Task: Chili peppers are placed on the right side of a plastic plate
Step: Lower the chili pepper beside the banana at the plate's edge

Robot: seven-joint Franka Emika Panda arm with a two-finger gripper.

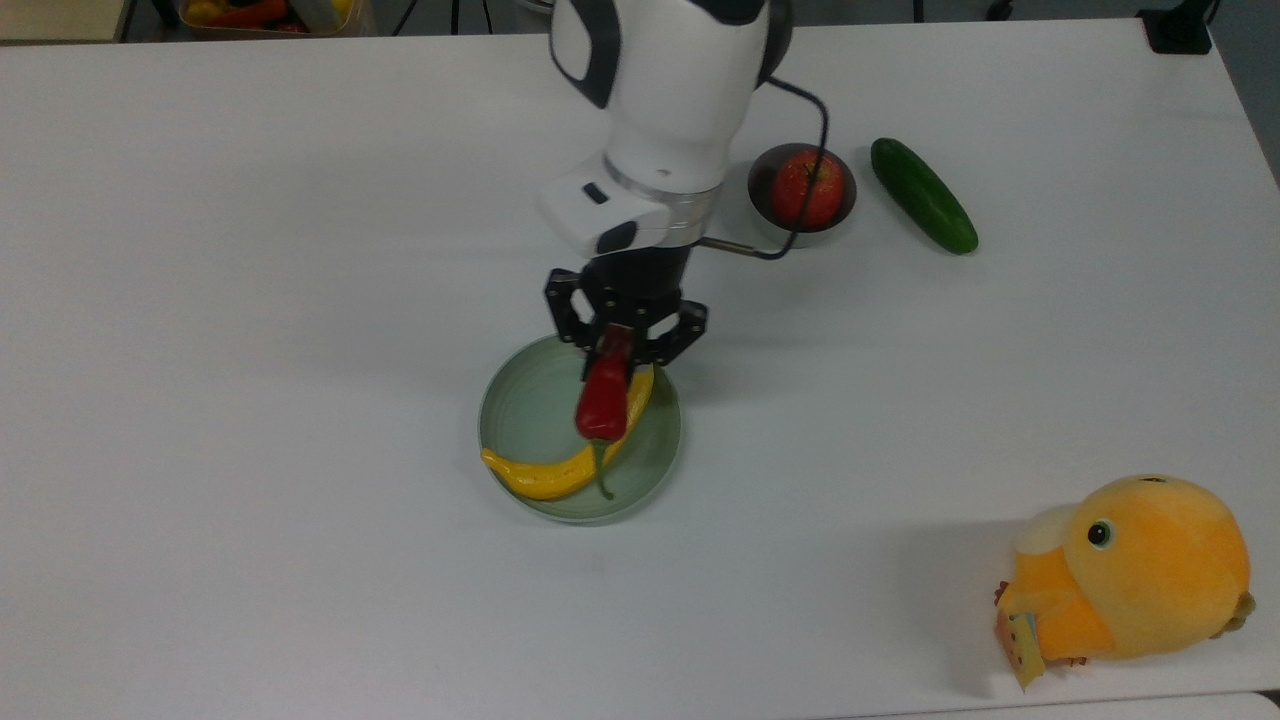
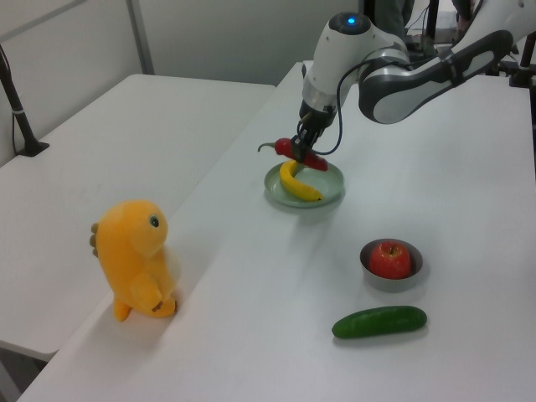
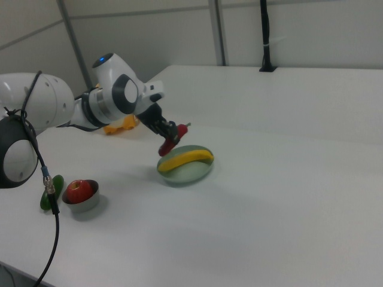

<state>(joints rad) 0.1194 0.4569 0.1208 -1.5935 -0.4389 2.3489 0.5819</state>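
A broad white table (image 1: 250, 300) fills the foreground under even, diffuse light. In the left view a second white table (image 2: 126, 126) stands beside it across a narrow gap, before pale grey wall panels (image 2: 234, 33) split by a metal post (image 2: 140, 37). In the right view another white tabletop (image 3: 287, 95) reaches similar panelled walls (image 3: 149, 36).

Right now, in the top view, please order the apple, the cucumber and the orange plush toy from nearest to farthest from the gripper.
From the gripper:
1. Apple, in the grey bowl, toward the top view's upper right.
2. Cucumber, further right, beyond the bowl.
3. Orange plush toy, at the top view's lower right corner.
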